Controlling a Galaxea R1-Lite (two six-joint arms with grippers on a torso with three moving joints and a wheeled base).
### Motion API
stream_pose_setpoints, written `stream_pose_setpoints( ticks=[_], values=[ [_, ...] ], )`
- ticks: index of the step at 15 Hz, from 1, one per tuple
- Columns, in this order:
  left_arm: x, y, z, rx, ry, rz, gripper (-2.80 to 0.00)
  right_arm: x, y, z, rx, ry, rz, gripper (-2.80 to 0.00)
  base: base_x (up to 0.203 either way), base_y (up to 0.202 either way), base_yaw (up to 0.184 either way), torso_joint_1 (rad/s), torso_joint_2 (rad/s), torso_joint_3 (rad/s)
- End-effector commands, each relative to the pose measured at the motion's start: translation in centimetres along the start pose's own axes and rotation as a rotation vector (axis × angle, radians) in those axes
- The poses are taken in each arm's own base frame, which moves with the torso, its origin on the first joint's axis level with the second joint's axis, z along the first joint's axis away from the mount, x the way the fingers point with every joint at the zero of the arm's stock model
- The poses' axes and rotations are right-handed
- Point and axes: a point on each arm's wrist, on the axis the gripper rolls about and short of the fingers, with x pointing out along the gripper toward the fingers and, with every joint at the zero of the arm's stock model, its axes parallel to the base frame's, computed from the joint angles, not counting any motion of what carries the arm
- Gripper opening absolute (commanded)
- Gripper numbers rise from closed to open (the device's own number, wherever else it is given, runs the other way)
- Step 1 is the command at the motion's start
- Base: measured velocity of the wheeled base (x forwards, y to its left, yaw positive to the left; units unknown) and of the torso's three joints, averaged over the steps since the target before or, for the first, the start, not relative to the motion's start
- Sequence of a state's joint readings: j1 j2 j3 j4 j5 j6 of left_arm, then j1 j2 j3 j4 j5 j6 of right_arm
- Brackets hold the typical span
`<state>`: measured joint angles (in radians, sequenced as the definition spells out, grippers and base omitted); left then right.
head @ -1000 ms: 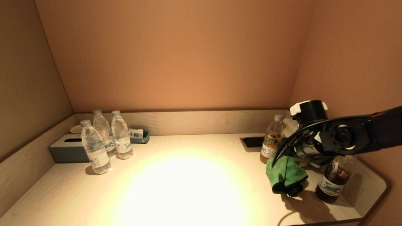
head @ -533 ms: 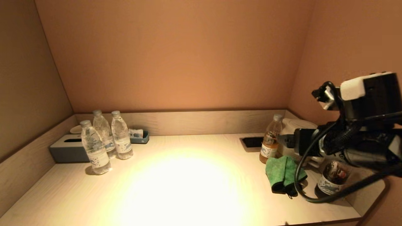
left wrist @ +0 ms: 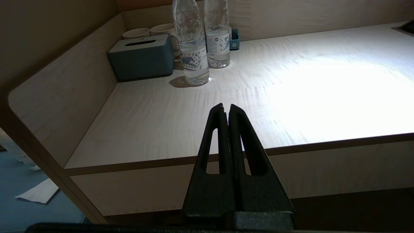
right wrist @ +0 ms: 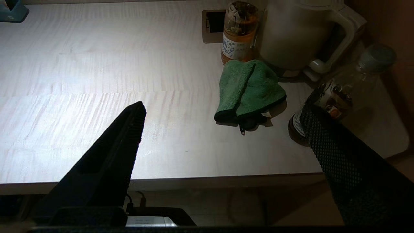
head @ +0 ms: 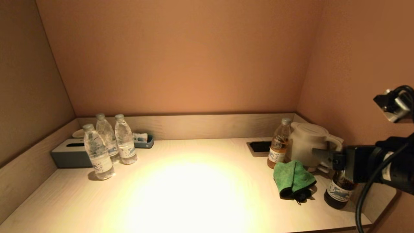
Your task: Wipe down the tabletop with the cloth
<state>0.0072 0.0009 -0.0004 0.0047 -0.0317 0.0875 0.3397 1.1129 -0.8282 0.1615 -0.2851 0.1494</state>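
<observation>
Nearest of all, the left end effector (left wrist: 226, 108) hangs in front of the worktop's (head: 194, 194) front edge on the left side, its two black fingers pressed flat together with nothing between them. Toward the right, the right end effector (right wrist: 223, 111) is spread wide, one finger (right wrist: 129, 129) on either side of the wrist view and nothing held; in the head view the arm shows at the right border.

Further in, the green cloth (head: 293, 178) lies folded on the worktop's right part, apart from both end effectors, with a dark edge and a small loop at its near end. Just right of it stands a dark bottle (head: 339, 189) with a pale label. Directly behind the cloth stands an amber bottle (head: 278, 145), and beside that a white kettle (head: 307, 142), both close to the cloth's far end. A dark rectangular cut-out (head: 260, 146) sits in the surface left of the amber bottle.

Across on the far left, three clear water bottles (head: 110, 145) stand grouped together before a grey-blue tissue box (head: 69, 155). Behind them a small blue tray (head: 144, 140) rests against the back upstand, and pale cups (left wrist: 145, 31) sit in the corner.
</observation>
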Motion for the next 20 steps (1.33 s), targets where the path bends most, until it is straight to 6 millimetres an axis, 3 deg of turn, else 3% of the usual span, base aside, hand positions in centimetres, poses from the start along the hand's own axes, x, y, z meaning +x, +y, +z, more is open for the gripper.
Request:
stream_pose_setpoints(
  ticks=[1,4,5,6,8,13,16,18,20],
  values=[
    [0.0,0.0,0.0,0.002,0.0,0.0,-2.8,-2.7,-0.8,-0.1,0.01,-0.087,0.012,0.0,0.0,0.0,0.0,0.0,0.0,0.0],
    [0.0,0.0,0.0,0.001,0.001,0.0,-2.8,-3.1,-0.9,-0.1,0.007,-0.097,0.012,0.0,0.0,0.0,0.0,0.0,0.0,0.0],
    [0.0,0.0,0.0,0.002,-0.001,-0.001,-2.8,-3.9,-1.2,-0.1,0.004,-0.127,0.016,-1.82,0.0,0.0,0.0,0.0,0.0,0.0],
    [0.0,0.0,0.0,0.002,-0.001,-0.002,-2.8,-5.3,-1.6,-0.2,0.005,-0.175,0.021,-2.8,0.0,0.0,0.0,0.0,0.0,0.0],
    [0.0,0.0,0.0,0.0,0.001,-0.002,-2.8,-7.1,-2.2,-0.3,-0.008,-0.239,0.024,-2.8,0.0,0.0,0.0,0.0,0.0,0.0],
    [0.0,0.0,0.0,0.001,0.001,0.0,-2.8,-9.4,-2.9,-0.5,-0.004,-0.297,0.026,-2.8,0.0,0.0,0.0,0.0,0.0,0.0],
    [0.0,0.0,0.0,0.002,0.0,0.0,-2.8,-11.9,-3.6,0.0,0.02,-0.389,0.017,-2.8,0.0,0.0,0.0,0.0,0.0,0.0],
    [0.0,0.0,0.0,0.002,0.0,0.0,-2.8,-12.1,-3.6,0.0,0.019,-0.394,0.015,-2.8,0.0,0.0,0.0,0.0,0.0,0.0],
    [0.0,0.0,0.0,0.002,0.0,0.0,-2.8,-13.9,-4.2,-0.5,0.011,-0.46,0.009,-2.8,0.0,0.0,0.0,0.0,0.0,0.0]
  ],
)
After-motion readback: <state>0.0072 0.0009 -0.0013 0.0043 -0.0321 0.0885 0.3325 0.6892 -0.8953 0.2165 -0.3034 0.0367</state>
